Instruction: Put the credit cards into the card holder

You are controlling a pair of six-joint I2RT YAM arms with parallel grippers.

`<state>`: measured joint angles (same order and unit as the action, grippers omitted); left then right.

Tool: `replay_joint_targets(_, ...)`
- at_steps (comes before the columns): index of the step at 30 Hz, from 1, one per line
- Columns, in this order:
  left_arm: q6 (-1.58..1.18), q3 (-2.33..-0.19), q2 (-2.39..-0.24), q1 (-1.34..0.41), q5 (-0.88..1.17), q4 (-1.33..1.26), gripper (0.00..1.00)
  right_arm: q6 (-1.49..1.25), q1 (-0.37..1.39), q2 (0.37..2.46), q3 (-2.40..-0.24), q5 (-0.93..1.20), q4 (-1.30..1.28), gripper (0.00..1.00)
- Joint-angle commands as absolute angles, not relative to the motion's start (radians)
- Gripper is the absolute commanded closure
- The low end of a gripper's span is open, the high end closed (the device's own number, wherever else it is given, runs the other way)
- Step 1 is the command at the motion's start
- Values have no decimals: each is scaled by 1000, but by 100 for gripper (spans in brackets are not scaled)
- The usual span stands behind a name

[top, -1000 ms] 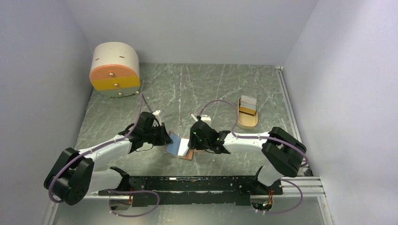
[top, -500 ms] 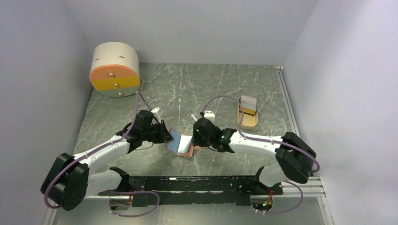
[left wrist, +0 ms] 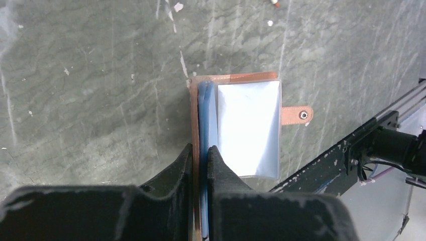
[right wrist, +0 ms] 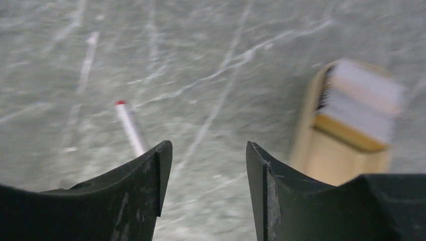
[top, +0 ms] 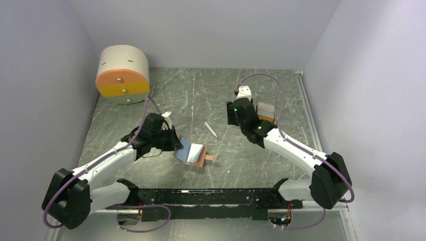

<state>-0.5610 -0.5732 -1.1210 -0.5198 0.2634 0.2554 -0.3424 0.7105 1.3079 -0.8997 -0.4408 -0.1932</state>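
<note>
Left gripper [left wrist: 200, 150]: I am clamping the jaws on the near edge of the card holder [left wrist: 236, 78], pinching its brown cover together with a blue layer. The holder is held open above the table [top: 201, 90] in front of my bases, snap tab [left wrist: 296, 114] pointing away from the spine. A pale card [left wrist: 248, 130] is sitting in the pocket. I cannot tell whether the blue layer is a second card or lining.

Right gripper [right wrist: 208, 148]: the jaws are standing apart with nothing between them. I am hovering them over bare table, with the wooden tray [right wrist: 331, 160] just to the right. The wrist view is blurred.

The remaining credit cards [top: 265, 109] are standing stacked in that tray, well apart from the holder. A white stick [top: 210, 129] with a red tip is lying between the two.

Progress, as I judge it: at least one card is in and several are left. The next fetch is not yet begun, since no card is in the right jaws.
</note>
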Motion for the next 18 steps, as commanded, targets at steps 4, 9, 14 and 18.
replay_joint_targets(4, -467, -652, -1038, -517, 361, 369, 91, 365, 591, 1234, -807, -477, -54, 34)
replay_joint_targets(9, -402, -687, -1030, -518, 411, 417, 91, 480, 402, 1300, -853, -272, -146, 34)
replay_joint_targets(14, -381, -677, -1012, -515, 328, 401, 91, 589, 304, 1357, -883, -157, -141, 31)
replay_joint_targets(18, -379, -671, -1015, -515, 350, 397, 91, 749, 267, 1367, -859, -129, -117, 30)
